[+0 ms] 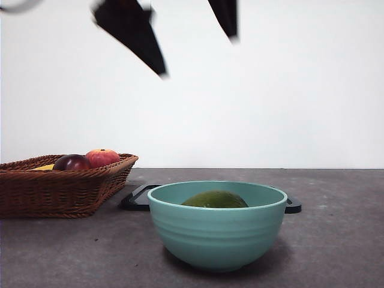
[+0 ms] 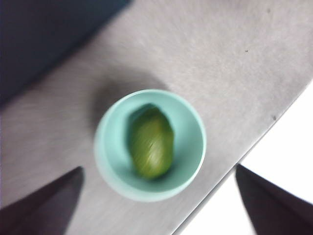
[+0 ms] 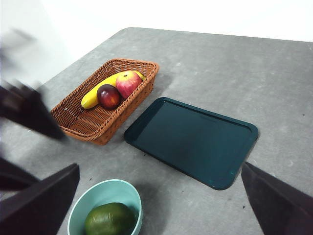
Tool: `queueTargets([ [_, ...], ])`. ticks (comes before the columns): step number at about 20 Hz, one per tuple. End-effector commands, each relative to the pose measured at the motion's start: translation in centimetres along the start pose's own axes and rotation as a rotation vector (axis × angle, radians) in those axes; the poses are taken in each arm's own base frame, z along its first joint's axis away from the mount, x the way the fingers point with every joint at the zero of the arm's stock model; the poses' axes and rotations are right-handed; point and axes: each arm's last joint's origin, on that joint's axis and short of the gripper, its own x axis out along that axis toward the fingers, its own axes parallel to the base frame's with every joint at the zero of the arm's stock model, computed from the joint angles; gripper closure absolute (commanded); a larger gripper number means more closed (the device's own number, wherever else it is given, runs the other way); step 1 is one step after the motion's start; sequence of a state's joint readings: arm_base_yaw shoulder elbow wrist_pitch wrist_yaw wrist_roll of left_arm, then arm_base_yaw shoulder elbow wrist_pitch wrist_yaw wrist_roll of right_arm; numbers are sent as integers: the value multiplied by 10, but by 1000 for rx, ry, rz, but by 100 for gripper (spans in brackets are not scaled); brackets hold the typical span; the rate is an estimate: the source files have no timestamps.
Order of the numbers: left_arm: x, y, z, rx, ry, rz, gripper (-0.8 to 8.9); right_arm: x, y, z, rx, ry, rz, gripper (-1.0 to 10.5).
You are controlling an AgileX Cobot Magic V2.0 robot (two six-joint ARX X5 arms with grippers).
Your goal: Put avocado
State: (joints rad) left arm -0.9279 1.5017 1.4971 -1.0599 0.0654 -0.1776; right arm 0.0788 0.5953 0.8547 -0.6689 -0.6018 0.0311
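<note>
1. we see a grey counter against a plain white wall.
2. a teal bowl stands on the counter, near the front-view camera. the avocado lies inside it; in the front view only its olive-green top shows above the rim.
3. the left wrist view looks straight down into the bowl. the avocado lies across the bowl floor, blurred.
4. left claw: its two black jaws stand wide apart with nothing between them. it sits above the bowl and clear of it.
5. in the front view two dark claw tips hang from the top edge, well above the bowl. we match these to the left claw, as it sits over the bowl.
6. right claw: jaws spread wide and empty, high over the counter. its view takes in the bowl with the avocado in it.
7. a dark teal tray lies flat on the counter behind the bowl, bare.
8. a brown wicker basket sits just beside the tray. it holds a yellow banana, a dark maroon fruit and a red-orange apple.
9. in the front view the basket stands left of the bowl, apart from it.
</note>
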Motion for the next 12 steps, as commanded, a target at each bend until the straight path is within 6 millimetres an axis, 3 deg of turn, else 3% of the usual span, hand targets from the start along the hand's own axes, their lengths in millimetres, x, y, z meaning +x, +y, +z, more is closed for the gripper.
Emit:
queueTargets([
  [1,-32,-3,-9,59,-59,28,239,-2,2,5,-5,-20,5,313],
  [7,-108,8,-70,96,-170,69,252,-2,2,2,21,14,3,313],
  [12,-146,18,-138,128,-421,43,252,-2,2,-6,68,83,1,313],
])
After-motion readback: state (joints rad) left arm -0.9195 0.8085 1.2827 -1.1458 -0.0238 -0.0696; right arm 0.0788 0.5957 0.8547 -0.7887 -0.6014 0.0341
